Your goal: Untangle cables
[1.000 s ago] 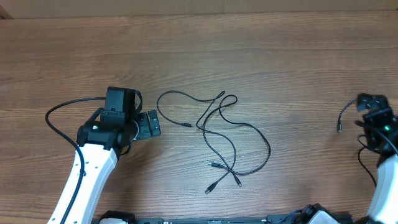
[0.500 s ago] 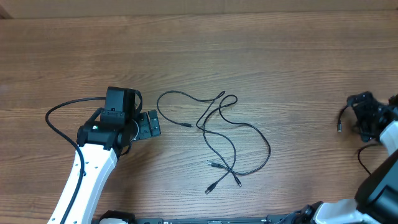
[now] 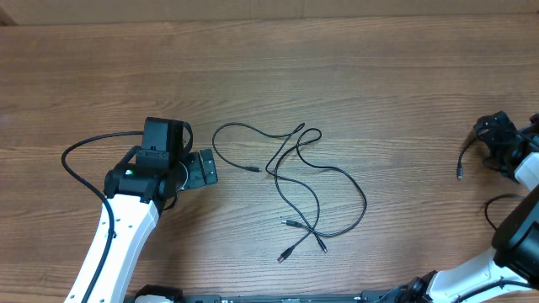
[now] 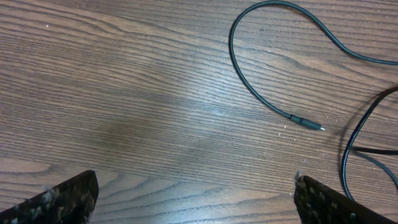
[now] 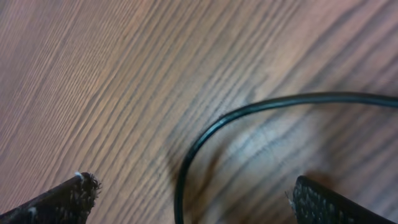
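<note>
a: black cables (image 3: 295, 181) loose mid bench (image 3: 337, 67), one strand (image 3: 460, 167) far right.
b: tools?
a: left tool (image 4: 196, 180) wide open, empty, beside them. right tool (image 5: 189, 182) same, at the strand.

Overhead: fixed above, looks straight down on the table (image 3: 337, 59), far enough out to take in both arms and all the cables (image 3: 316, 181). Left wrist: close over the wood, looks down past the left gripper (image 4: 196, 180), tips in the bottom corners; shares the leftmost plug-tipped cable with overhead. Right wrist: very close, blurry, looks past the right gripper (image 5: 193, 183); seems to share the lone cable at overhead's far right.
</note>
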